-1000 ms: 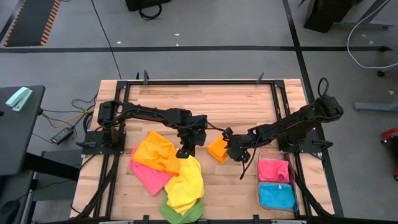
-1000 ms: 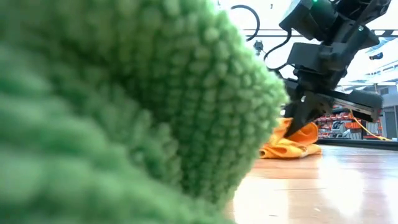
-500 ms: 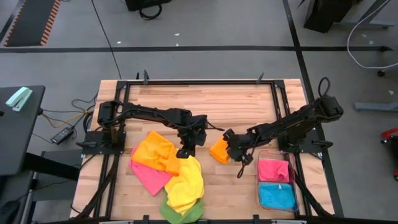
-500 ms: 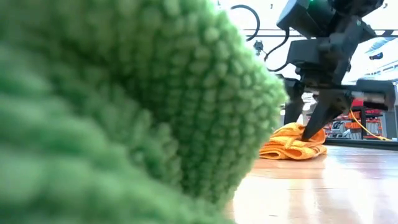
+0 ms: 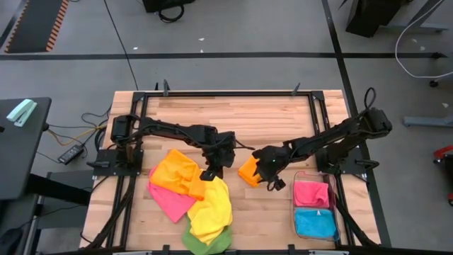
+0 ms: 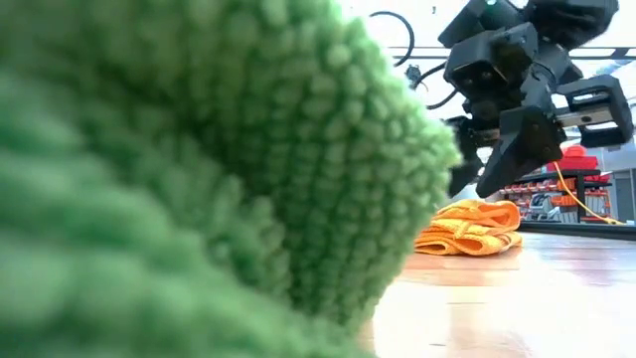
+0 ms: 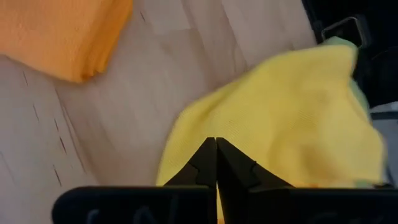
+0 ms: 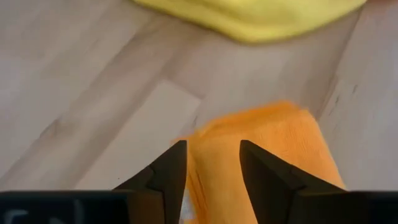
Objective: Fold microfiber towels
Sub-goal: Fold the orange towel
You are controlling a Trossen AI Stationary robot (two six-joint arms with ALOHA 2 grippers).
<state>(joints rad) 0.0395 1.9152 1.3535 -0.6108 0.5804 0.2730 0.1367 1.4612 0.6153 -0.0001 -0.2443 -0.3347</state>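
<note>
Right gripper lifted off folded orange towel

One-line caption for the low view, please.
Right tool open above the folded orange towel; green towel fills the foreground.

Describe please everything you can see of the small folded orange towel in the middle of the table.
The folded orange towel is a compact, thick stack of soft, fuzzy cloth, its layered edges showing in the low view. It lies flat on the bare wooden table, apart from the yellow towel and the loose pile. The right gripper hangs open beside and above it, not touching.
</note>
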